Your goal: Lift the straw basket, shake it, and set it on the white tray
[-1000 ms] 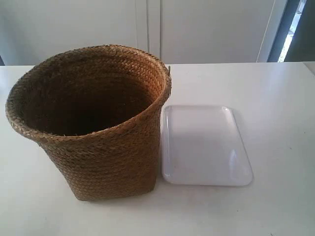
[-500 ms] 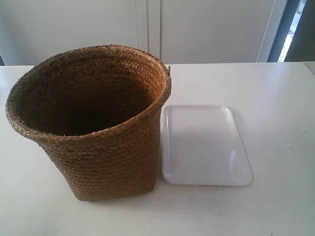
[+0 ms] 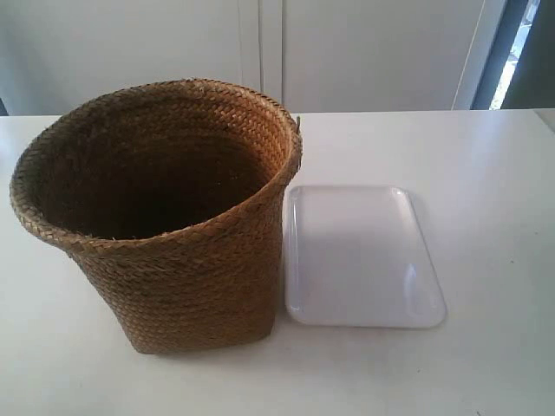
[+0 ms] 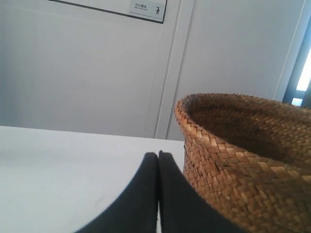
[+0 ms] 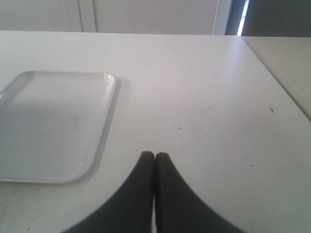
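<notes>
The straw basket stands upright on the white table, brown and braided, its dark inside empty. Right beside it lies the white tray, flat and bare; the basket's rim overhangs the tray's near edge. No arm shows in the exterior view. My left gripper is shut with nothing in it, low over the table, just beside the straw basket. My right gripper is shut and holds nothing, over bare table a little off a corner of the white tray.
The white table runs wide around both things. Its edge shows in the right wrist view, with another surface beyond. White wall panels stand behind the table.
</notes>
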